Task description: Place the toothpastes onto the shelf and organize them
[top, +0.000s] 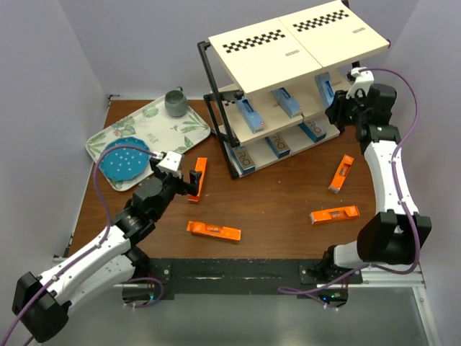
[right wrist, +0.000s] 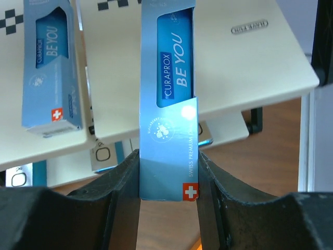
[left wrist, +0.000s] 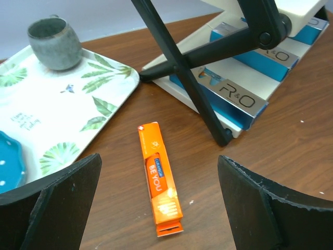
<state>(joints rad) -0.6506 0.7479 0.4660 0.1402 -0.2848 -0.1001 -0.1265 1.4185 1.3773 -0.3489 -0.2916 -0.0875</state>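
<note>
The shelf (top: pixel 288 50) stands at the back right. Its middle tier carries blue toothpastes (top: pixel 250 115), and silver-and-blue ones (top: pixel 278 146) lie on the bottom tier. My right gripper (right wrist: pixel 167 156) is shut on the lower end of a blue toothpaste (right wrist: pixel 167 104) that it holds just above the middle board (right wrist: pixel 244 62), beside another blue one (right wrist: pixel 52 73). Several orange toothpastes lie on the table (top: pixel 213 230) (top: pixel 334 215) (top: pixel 341 173). My left gripper (left wrist: pixel 158 159) hangs open over one more orange toothpaste (left wrist: pixel 158 178), which lies lengthwise between the fingers without touching them.
A leaf-patterned tray (top: pixel 148 130) at the back left holds a grey cup (top: pixel 175 102) and a blue dotted plate (top: pixel 124 160). The shelf's black frame leg (left wrist: pixel 203 99) comes down just right of the orange carton under my left gripper. Walls close in both sides.
</note>
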